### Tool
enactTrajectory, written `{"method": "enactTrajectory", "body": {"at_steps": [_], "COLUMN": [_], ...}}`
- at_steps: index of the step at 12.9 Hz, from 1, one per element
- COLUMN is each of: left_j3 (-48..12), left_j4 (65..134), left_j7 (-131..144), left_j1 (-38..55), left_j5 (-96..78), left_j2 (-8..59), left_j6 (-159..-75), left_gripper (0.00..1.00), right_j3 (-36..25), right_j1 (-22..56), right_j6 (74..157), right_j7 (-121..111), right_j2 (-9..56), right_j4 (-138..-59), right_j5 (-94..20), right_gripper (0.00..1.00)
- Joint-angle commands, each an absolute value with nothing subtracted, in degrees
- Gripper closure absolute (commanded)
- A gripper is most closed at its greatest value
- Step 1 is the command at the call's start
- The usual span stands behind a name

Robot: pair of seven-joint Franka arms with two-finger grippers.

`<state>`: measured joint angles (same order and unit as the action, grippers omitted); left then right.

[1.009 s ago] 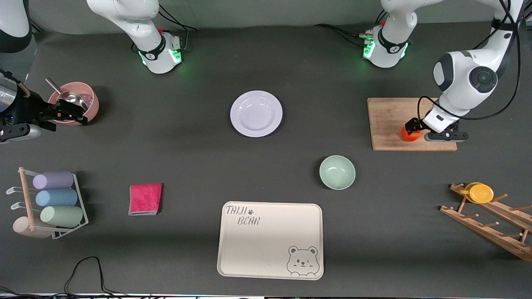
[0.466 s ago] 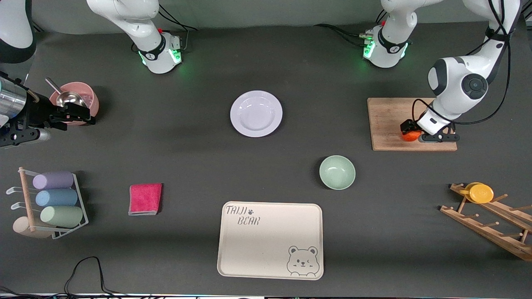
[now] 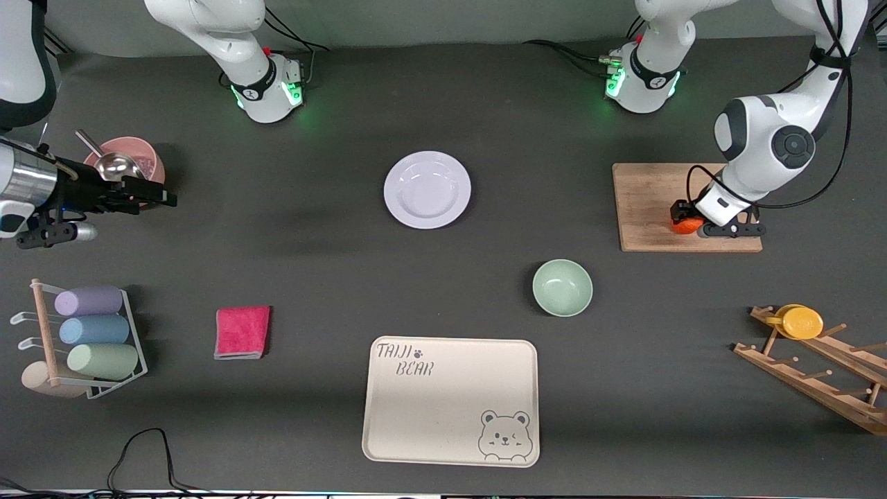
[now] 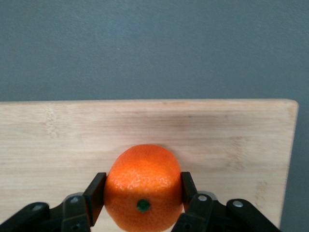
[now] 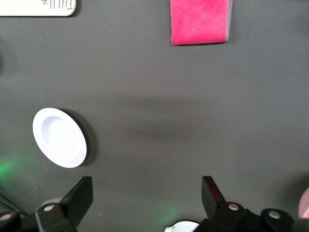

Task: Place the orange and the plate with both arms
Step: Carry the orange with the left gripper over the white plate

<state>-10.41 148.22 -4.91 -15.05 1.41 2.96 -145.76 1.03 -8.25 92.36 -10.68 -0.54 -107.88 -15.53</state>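
The orange (image 3: 684, 224) sits on a wooden cutting board (image 3: 648, 208) at the left arm's end of the table. My left gripper (image 3: 687, 220) is shut on the orange (image 4: 143, 188), with one black pad pressed against each side of the fruit and the fruit still resting on the board (image 4: 145, 123). The white plate (image 3: 427, 189) lies in the middle of the table, close to the arms' bases. My right gripper (image 3: 158, 197) hangs open over bare table beside a pink bowl, well short of the plate (image 5: 59, 137). Nothing is between its fingers (image 5: 79, 198).
A pale green bowl (image 3: 562, 287) and a cream bear tray (image 3: 450, 400) lie nearer the front camera. The pink bowl (image 3: 132, 166) holds a metal ladle. A pink cloth (image 3: 242, 332), a cup rack (image 3: 83, 339) and a wooden rack with a yellow mug (image 3: 802, 321) line the front corners.
My left gripper lowered around the orange and closed on it. My right gripper slid away from the pink bowl toward the plate, staying open.
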Motion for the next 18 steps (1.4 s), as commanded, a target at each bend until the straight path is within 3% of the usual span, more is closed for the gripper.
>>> {"method": "enactTrajectory", "body": {"at_steps": [1,4,7,9,13,15,18], "left_j3": [-15.62,-26.76,-39.33,-48.65,-66.15,-68.54,-69.08], "left_j4": [140.92,130.64,124.73,121.65,125.49,128.05,126.84], "left_j7": [-3.52,4.28,18.93,32.10,50.17,50.27,50.19], "left_j1": [-14.85,-14.77,-14.85,-15.03,-16.61,-16.52,-16.44], "left_j5": [0.62,-5.24,-15.10,-17.74,-18.64,-18.28,-16.70], "left_j2": [-3.76,-9.56,-11.68,-11.43,-8.62,-8.17,-8.09], "left_j6": [-130.84,-114.83,-110.65,-112.92,-131.71,-135.60,-133.43], "left_gripper": [1.00,1.00,1.00,1.00,1.00,1.00,1.00], "right_j3": [0.79,0.88,0.88,0.97,0.79,0.62,0.18], "right_j1": [-7.73,-6.43,-5.27,-4.49,-3.16,-3.69,-3.60], "right_j6": [95.79,99.74,103.35,105.63,106.52,106.52,106.35], "right_j7": [-11.69,-11.87,-11.87,-12.39,-20.01,-25.99,-29.34], "right_j2": [-1.32,-1.58,-1.23,-0.53,4.46,7.19,11.32], "right_j4": [-112.75,-116.71,-120.31,-122.33,-123.04,-124.71,-124.54], "right_j5": [-19.40,-22.58,-27.93,-31.80,-40.66,-47.17,-51.57], "right_gripper": [0.00,0.00,0.00,0.00,0.00,0.00,0.00]}}
